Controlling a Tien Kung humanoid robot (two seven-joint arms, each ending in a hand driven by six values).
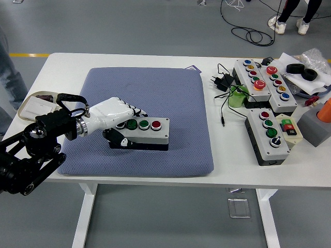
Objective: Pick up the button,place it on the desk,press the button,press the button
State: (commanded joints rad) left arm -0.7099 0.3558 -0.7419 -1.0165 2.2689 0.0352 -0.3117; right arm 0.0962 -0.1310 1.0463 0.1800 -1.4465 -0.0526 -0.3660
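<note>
The left hand (pixel 115 118), white with a black arm behind it, comes in from the left edge and is curled around the left end of the button box (pixel 144 132). Its fingers lie over the top and its thumb sits against the near side. The box is seen against the blue pad (pixel 155 88), its long axis running rightward away from the hand, so the free end with one red and two green buttons lies to the hand's right. The right hand is out of view, so the left is the only one near. The fingers cover the box's leftmost part, and any button there cannot be made out. Whether the box rests on the pad or is slightly lifted is unclear.
</note>
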